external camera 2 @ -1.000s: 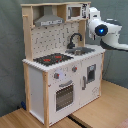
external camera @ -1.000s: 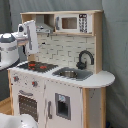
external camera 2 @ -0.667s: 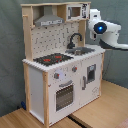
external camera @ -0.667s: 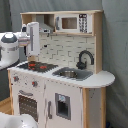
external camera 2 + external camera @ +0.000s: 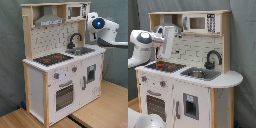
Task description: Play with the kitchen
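The gripper (image 5: 162,61), fingers' state impossible to tell, hung in front of the kitchen, well away from the stovetop (image 5: 166,65), seemingly needing to come closer.

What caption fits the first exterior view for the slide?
Franka arm's gripper hangs in front of a toy kitchen with a sink and black tap.

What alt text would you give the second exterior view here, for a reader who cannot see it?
A white and light-wood toy kitchen stands on a wooden floor, with a black stovetop, a sink with a black tap, an oven door, a grey hood and a small microwave. A white robot arm reaches in from the second exterior view's right.
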Action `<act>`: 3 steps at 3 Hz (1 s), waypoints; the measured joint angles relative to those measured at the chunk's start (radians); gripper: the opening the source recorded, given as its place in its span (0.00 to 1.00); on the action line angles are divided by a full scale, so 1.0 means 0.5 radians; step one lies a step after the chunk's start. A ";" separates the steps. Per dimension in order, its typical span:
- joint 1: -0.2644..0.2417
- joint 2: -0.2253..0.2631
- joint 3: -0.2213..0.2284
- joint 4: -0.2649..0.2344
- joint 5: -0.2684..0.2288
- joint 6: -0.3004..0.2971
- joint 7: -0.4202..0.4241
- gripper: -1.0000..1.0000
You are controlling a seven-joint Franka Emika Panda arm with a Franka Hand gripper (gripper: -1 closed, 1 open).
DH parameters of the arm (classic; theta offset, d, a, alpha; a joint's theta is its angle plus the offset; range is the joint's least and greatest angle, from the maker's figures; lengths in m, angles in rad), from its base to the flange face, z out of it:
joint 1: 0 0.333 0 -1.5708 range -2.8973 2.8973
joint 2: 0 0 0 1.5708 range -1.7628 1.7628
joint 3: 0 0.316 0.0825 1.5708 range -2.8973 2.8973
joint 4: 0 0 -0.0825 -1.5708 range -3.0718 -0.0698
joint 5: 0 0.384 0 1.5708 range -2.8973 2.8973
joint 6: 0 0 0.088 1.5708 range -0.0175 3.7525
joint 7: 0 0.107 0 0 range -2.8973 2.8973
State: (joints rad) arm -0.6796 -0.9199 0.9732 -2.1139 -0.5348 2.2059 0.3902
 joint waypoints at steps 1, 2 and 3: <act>-0.006 0.147 0.017 0.020 0.114 0.000 -0.113 1.00; -0.006 0.325 0.048 0.061 0.190 0.000 -0.192 1.00; -0.005 0.540 0.101 0.137 0.228 0.000 -0.233 1.00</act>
State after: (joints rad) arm -0.6821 -0.6497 1.0236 -2.0452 -0.4205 2.2058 0.2735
